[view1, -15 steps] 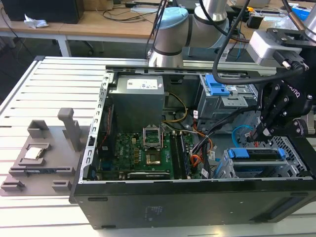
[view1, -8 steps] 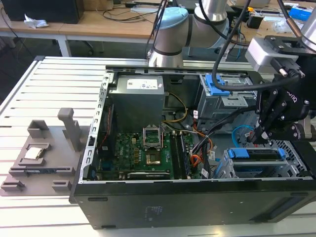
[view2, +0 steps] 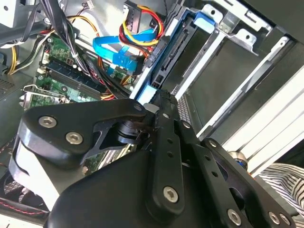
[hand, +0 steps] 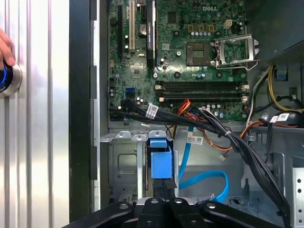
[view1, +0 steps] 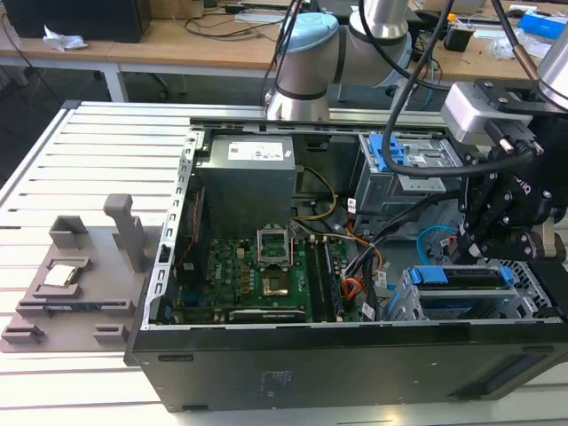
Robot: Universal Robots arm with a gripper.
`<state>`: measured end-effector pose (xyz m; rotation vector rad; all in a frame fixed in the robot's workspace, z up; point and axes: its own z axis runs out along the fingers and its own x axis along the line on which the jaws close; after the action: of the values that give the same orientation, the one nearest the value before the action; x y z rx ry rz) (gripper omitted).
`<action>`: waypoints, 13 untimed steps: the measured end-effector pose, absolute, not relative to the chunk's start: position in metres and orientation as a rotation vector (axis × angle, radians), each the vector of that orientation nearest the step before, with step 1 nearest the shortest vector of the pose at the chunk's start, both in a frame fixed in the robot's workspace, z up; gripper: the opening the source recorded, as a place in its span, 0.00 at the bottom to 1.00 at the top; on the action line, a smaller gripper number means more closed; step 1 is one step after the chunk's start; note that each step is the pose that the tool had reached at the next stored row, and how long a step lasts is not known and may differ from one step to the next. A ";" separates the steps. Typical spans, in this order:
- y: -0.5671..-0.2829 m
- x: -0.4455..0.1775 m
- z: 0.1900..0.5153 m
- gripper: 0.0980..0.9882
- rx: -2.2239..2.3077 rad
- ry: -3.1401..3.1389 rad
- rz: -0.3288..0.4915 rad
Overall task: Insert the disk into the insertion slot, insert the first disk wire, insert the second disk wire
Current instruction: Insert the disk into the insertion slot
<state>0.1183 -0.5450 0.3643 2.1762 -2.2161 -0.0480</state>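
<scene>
Gripper (hand: 164, 186) fingers are seen pressed together, tips set vs. the blue end of disk (hand: 160, 159) in the first wrist view. Whether anything is pinched betw. them can't be told. In the exterior view, gripper (view1: 472, 251) is hung just above disk (view1: 461, 277), which is seated in slot (view1: 525, 300) at approx. 4 o'clock of case (view1: 311, 368). In the second wrist view, disk (view2: 166, 59) is shown lying inside slot (view2: 237, 38), its blue frame edge at the tips. Blue cable (hand: 204, 178) is looped near disk, and wires (hand: 213, 126) are bundled just beyond. Board (view1: 257, 280) is found at 9 o'clock of slot, 2nd cage (view1: 404, 160) w/ blue latch at 12 o'clock. Outside case, a hand (hand: 4, 47) is placed at a round knob (hand: 7, 78) on table (hand: 42, 118).
</scene>
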 end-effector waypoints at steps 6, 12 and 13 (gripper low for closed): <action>-0.545 0.123 0.364 0.01 2.176 -2.216 -0.048; -0.545 0.123 0.364 0.01 2.176 -2.216 -0.048; -0.545 0.123 0.364 0.01 2.176 -2.216 -0.048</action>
<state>0.1230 -0.5450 0.3640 2.1761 -2.2161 -0.0482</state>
